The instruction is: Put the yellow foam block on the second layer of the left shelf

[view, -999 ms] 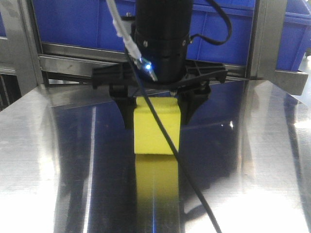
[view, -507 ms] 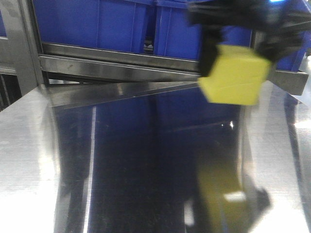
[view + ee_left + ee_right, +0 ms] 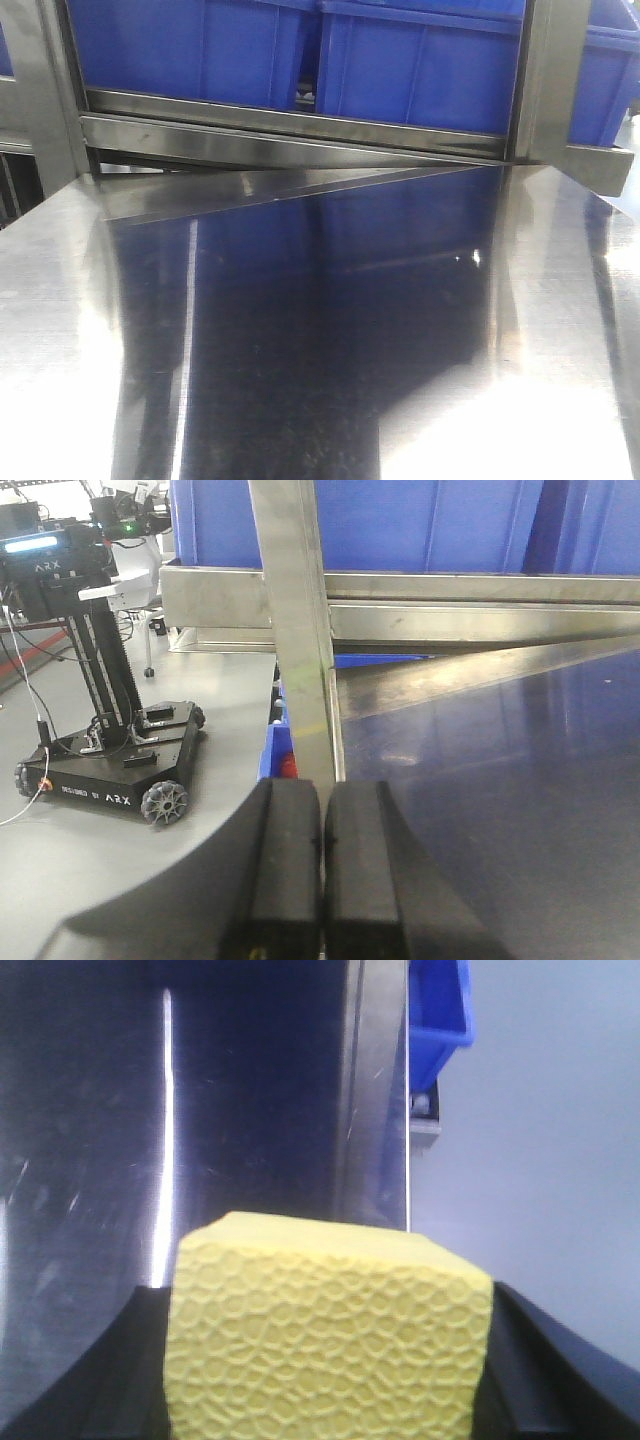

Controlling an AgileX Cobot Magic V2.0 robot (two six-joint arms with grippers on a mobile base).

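R gripper (image 3: 335, 1375) clamps yellow foam block (image 3: 330, 1330), lower centre; L gripper (image 3: 322, 870) closed, empty. Step: carry, prob. Next: reach left shelf second layer (image 3: 280, 125), frame top, w/o hitting blue bins (image 3: 420, 70).

Front view: the steel desk (image 3: 560, 300) is a mirror, with white glare blowing out both its near corners, no detail there. Down its middle sits a deep blue reflection of the blue bins (image 3: 420, 70) behind it, cut by one thin bright streak. The picture is slightly soft and grainy. Left wrist view: even, bright light, the desk's sheen milder; the black left gripper (image 3: 322, 788), nearest the lens, is dark and featureless. Right wrist view: the yellow foam block (image 3: 330, 1350) is well lit, cell texture crisp; the desk behind it is dim, with one vertical glare line.
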